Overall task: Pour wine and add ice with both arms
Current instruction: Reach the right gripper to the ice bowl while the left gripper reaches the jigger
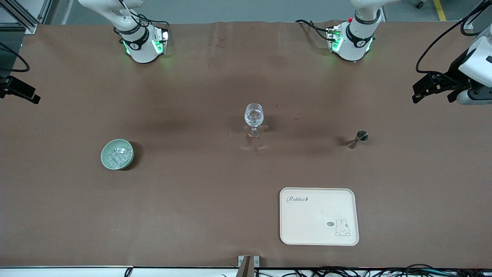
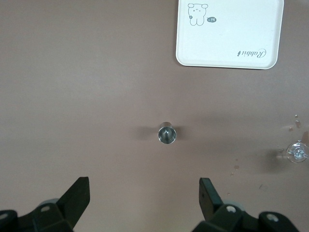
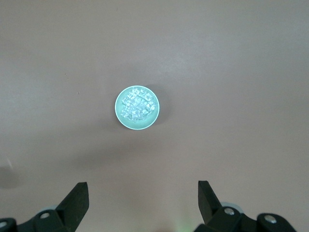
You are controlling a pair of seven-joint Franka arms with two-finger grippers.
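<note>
While both white jointed arms wait high above the brown bench (image 1: 192,215), nothing is held by either of them. The left hand (image 2: 144,193) hangs over the bench at the left arm's end, with its two black fingers (image 2: 77,195) spread wide and empty. In the left wrist view the small silvery hourglass-shaped metal jigger (image 2: 167,133) stands upright on the bench below this hand, seen from above as a round mouth. Whether the colourless wine is inside it, I cannot tell.

The right hand (image 3: 142,195) hangs over the right arm's end of the bench, and its fingers (image 3: 76,198) are also wide apart with nothing between them. Below it sits the pale green round bowl (image 3: 118,113), and the small clear chunks of ice (image 3: 138,105) lie piled in the bowl.

In the front view the clear stemmed glass (image 1: 254,117) stands upright near the middle of the bench, between the bowl and the jigger and well apart from both. Some dark small spots mark the bench just beside its foot. The cream rectangular tray with a rabbit drawing (image 1: 319,202) lies flat, nearer to the front camera than the jigger and toward the left arm's end. The bowl is a little nearer to the front camera than the glass.
</note>
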